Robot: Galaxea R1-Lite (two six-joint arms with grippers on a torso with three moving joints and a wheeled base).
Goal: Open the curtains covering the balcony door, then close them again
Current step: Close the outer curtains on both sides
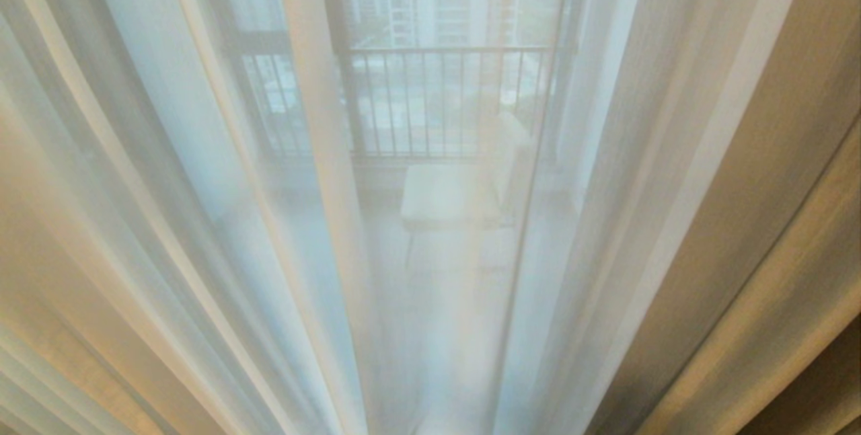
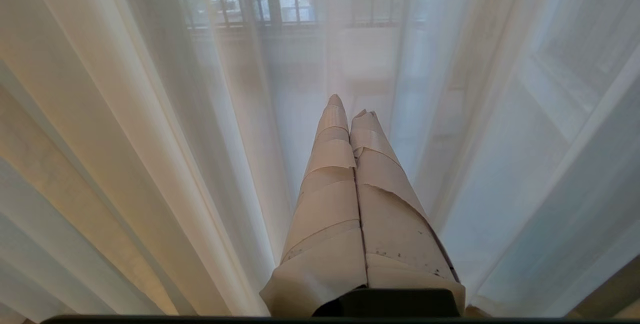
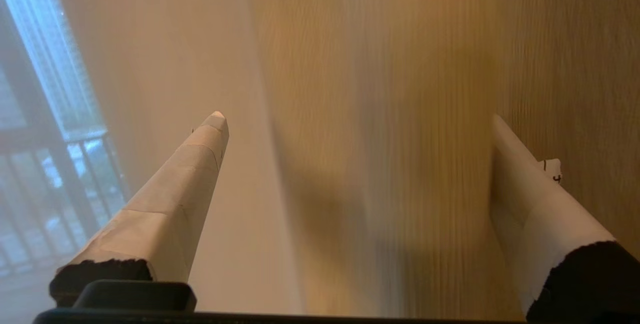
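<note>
The curtains hang shut across the whole head view: thin white sheers [image 1: 222, 173] in the middle and heavy cream-beige drapes [image 1: 760, 220] at the right. The balcony door's dark frame [image 1: 334, 25] shows dimly through the sheers. Neither arm appears in the head view. My right gripper [image 3: 357, 121] is open, its taped fingers [image 3: 200, 158] spread wide in front of a fold of the beige drape [image 3: 400, 113], with nothing between them. My left gripper [image 2: 350, 108] is shut and empty, pointing at the sheers [image 2: 150, 113].
Through the sheers I see a balcony railing [image 1: 444, 99], a pale chair [image 1: 457, 186] on the balcony floor and tall buildings beyond. More beige drape folds fill the left edge [image 1: 40, 273].
</note>
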